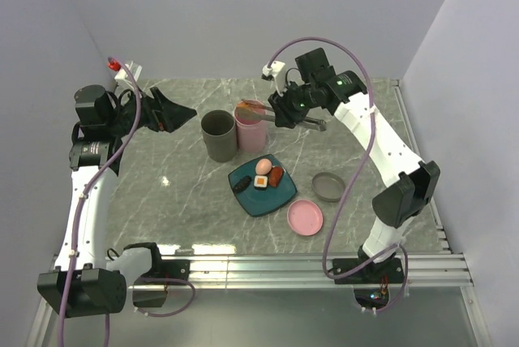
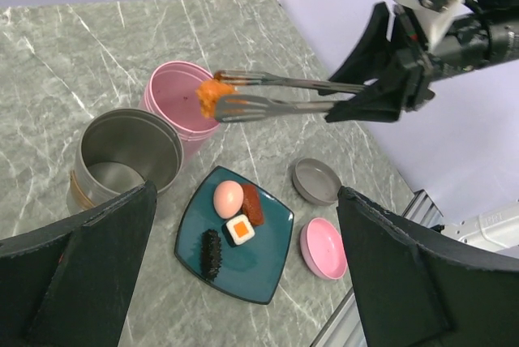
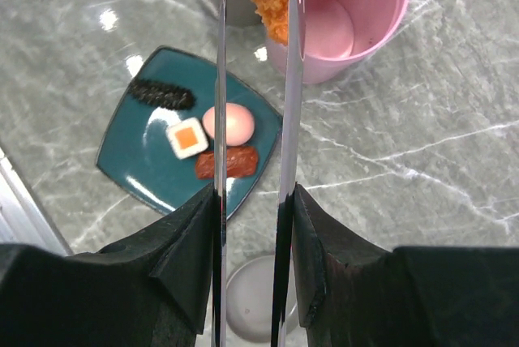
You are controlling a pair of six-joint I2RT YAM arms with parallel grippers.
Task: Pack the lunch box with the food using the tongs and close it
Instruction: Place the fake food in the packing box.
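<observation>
My right gripper (image 1: 288, 112) is shut on the silver tongs (image 2: 284, 96), both arms pressed between its fingers (image 3: 186, 258). The tongs' tips pinch the orange fried nugget (image 2: 209, 97) just above the rim of the open pink lunch box tub (image 1: 250, 132). An open grey tub (image 1: 219, 136) stands beside it. The rest of the food lies on the teal plate (image 1: 263, 199): a pink egg (image 2: 229, 198), a red-brown sausage (image 2: 253, 204), a white-and-orange block (image 2: 239, 229) and a dark brown piece (image 2: 211, 253). My left gripper (image 1: 174, 112) hangs open and empty at the far left.
A grey lid (image 1: 328, 186) and a pink lid (image 1: 305, 217) lie rim up to the right of the plate. Walls close off the back and both sides. A metal rail (image 1: 324, 266) runs along the near edge.
</observation>
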